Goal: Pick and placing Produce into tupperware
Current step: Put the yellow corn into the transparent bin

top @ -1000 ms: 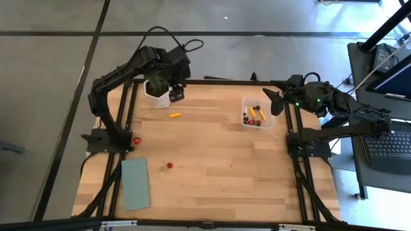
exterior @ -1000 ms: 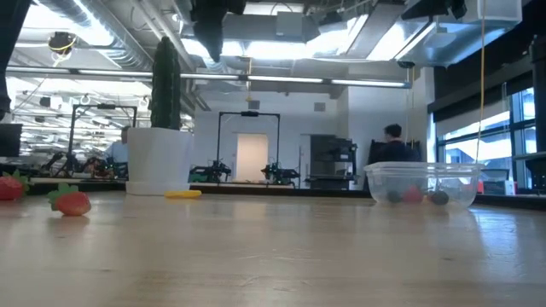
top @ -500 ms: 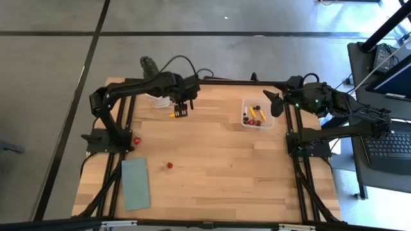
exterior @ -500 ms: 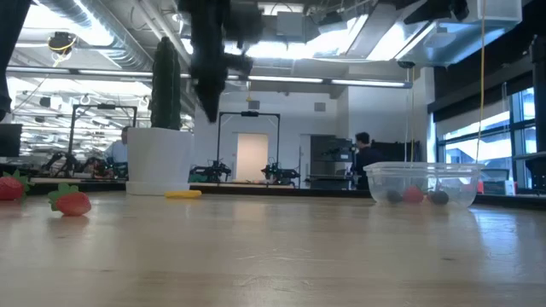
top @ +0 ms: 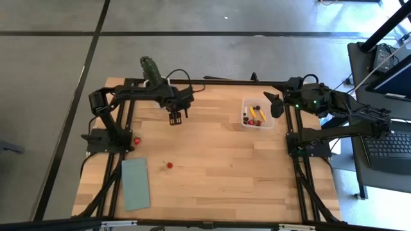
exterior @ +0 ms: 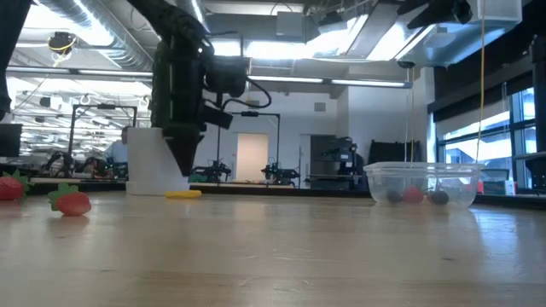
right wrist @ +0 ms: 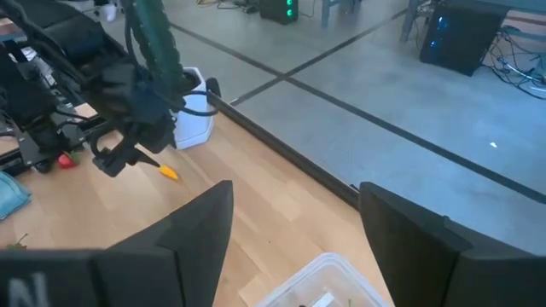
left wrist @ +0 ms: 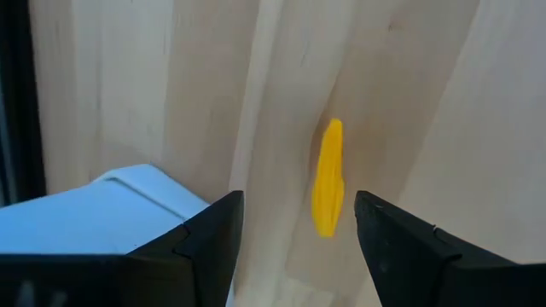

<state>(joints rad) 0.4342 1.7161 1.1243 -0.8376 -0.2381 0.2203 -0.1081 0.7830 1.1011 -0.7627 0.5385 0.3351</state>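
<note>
The left gripper hangs spread-fingered over the small yellow elongated toy piece lying on the pale wooden table; next it should descend and close. The right gripper waits, fingers apart, beside the clear squarish plastic container

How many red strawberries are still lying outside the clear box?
2: one strawberry lies mid-table beside the green pad, another sits at the left arm's base. Others may be hidden.
</note>
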